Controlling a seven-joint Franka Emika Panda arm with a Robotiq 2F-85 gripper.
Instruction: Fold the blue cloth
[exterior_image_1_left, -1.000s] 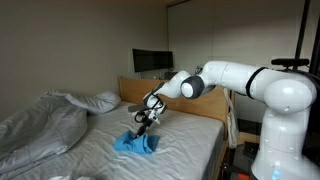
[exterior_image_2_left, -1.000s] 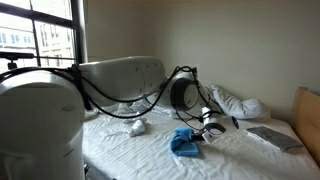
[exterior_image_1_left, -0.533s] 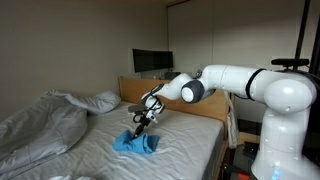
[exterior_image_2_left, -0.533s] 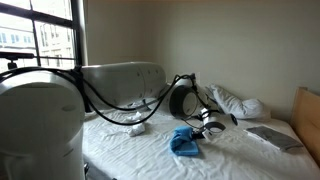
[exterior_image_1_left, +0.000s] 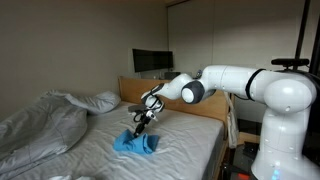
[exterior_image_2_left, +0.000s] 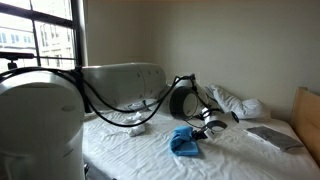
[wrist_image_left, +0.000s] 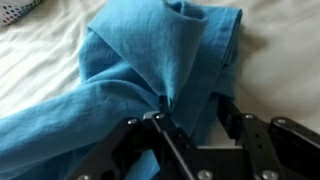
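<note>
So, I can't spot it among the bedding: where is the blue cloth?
In both exterior views the blue cloth lies bunched on the white sheet, directly below the gripper.

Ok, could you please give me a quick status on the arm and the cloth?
Gripper down at the blue cloth, jaws apart. Cloth crumpled on the bed, not neatly folded. Duvet off to the side, apart.
</note>
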